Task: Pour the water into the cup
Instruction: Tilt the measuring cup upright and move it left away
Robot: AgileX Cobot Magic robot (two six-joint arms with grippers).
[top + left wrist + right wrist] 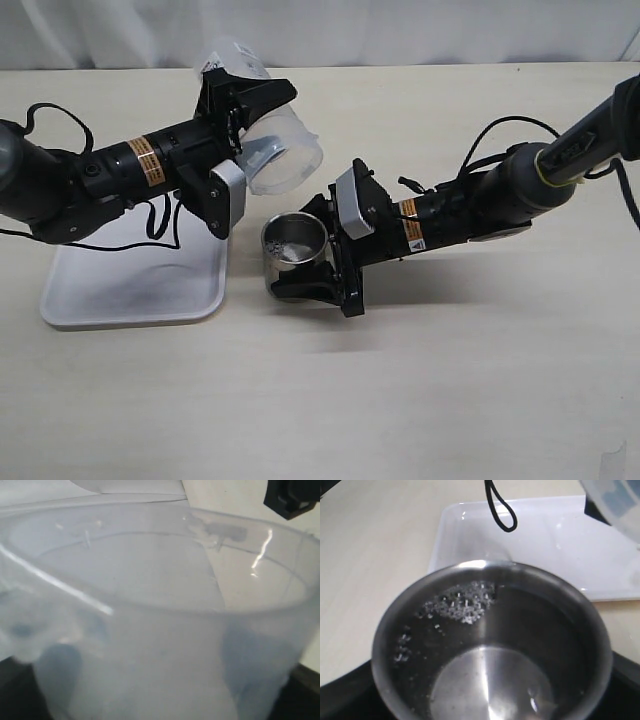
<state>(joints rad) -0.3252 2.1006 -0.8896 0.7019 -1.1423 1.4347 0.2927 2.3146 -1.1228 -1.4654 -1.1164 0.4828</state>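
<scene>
My left gripper (252, 140) is shut on a translucent plastic beaker (285, 150), held tilted with its mouth down toward the right, just above and behind the cup. The beaker fills the left wrist view (150, 630), with my fingers (255, 660) dark behind its wall. My right gripper (318, 250) is shut on the steel cup (293, 240), which stands upright on the table. In the right wrist view, water (490, 680) lies as a shiny pool in the cup (395, 625), with droplets on the inner wall. I see no stream between beaker and cup.
A white tray (130, 285) lies on the table under the left arm; it also shows in the right wrist view (545, 545). A black cable (160, 215) loops over it. The beaker's edge (615, 500) hangs near the cup.
</scene>
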